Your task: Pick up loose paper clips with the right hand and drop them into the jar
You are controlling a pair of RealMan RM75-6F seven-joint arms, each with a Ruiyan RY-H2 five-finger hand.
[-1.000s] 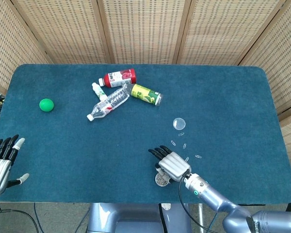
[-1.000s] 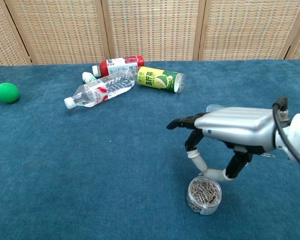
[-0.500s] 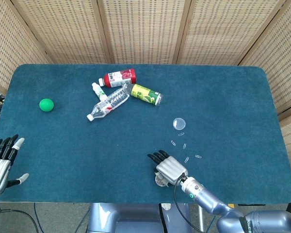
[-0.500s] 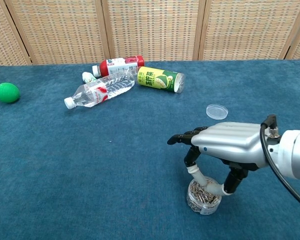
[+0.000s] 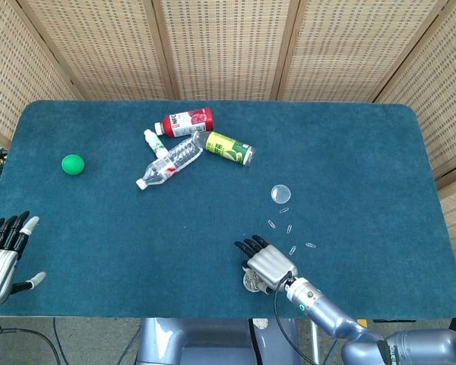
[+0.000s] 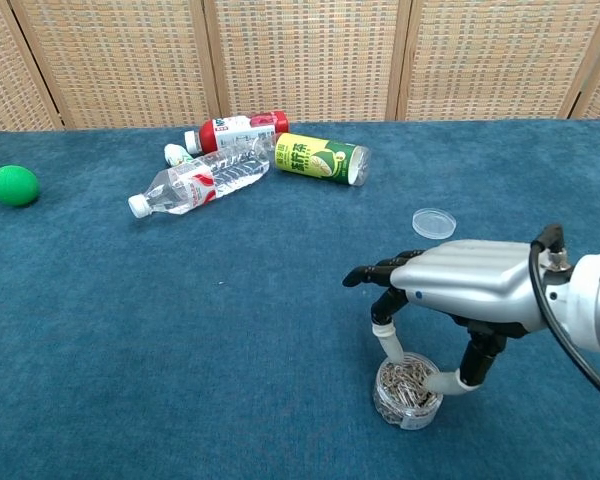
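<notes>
A small clear jar (image 6: 407,392) full of paper clips stands near the table's front edge, partly hidden in the head view (image 5: 251,282). My right hand (image 6: 470,290) hovers palm down over it, with a fingertip and the thumb spread apart at the jar's mouth and nothing visible between them. In the head view the right hand (image 5: 267,262) covers part of the jar. Several loose paper clips (image 5: 289,228) lie on the blue cloth just beyond the hand. My left hand (image 5: 4,251) hovers at the table's front left corner, fingers apart and empty.
The jar's clear lid (image 5: 280,193) lies beyond the clips. Further back lie a clear water bottle (image 6: 200,182), a red bottle (image 6: 235,130), a yellow-green can (image 6: 320,158) and a small white bottle (image 5: 153,142). A green ball (image 5: 73,163) sits far left.
The right hand came down onto the jar's mouth with finger and thumb close together. Its finger and thumb have since spread apart and it has shifted slightly right. The left hand has not moved.
</notes>
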